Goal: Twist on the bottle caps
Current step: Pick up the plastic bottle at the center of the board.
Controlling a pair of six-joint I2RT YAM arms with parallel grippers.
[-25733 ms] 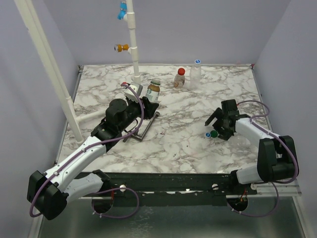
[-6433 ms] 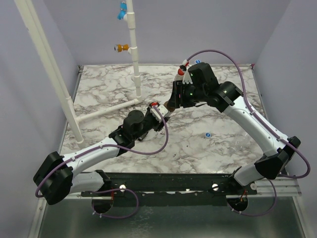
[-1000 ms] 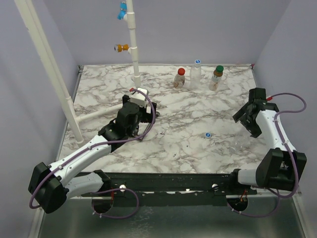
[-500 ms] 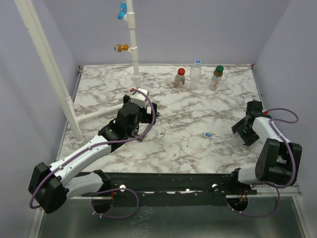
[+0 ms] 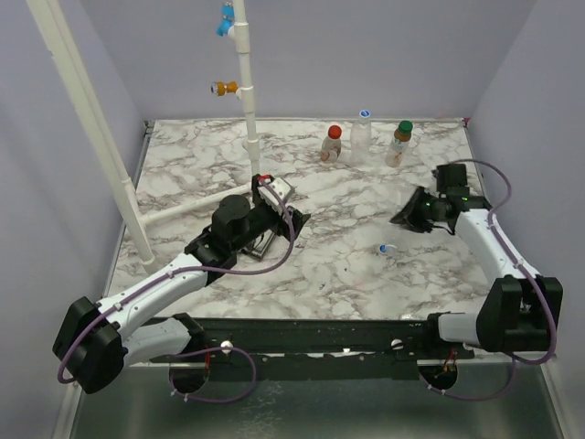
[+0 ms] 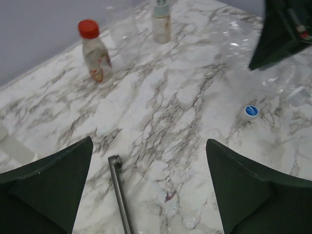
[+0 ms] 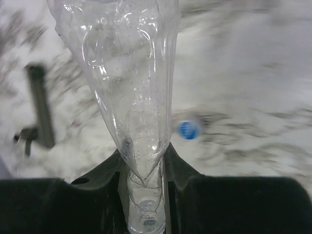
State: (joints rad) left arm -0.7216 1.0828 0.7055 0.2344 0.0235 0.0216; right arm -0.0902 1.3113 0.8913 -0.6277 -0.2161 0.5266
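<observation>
Now, the right end effector (image 7: 142, 163) is clenched on the crumpled clear plastic bottle (image 7: 129, 83) near its neck. The left end effector (image 6: 148, 141) is spread wide, empty.

Best move, I'd say: stand the bottle mouth-up w/ a firm hold, then fetch the loose white-and-blue round cap (image 5: 384, 248) from the marble tabletop (image 5: 320, 270), centre-right of the top view.

Count: 4 bottles and 4 caps. 3 are capped at upper centre: red-capped bottle (image 5: 334, 144), blue-capped clear bottle (image 5: 363, 137), green-capped bottle (image 5: 398, 144).

Marble-veined white table (image 5: 320, 265); pale lavender walls (image 5: 411, 55) on three sides; white pipe (image 5: 246, 101) upright at back; even light
</observation>
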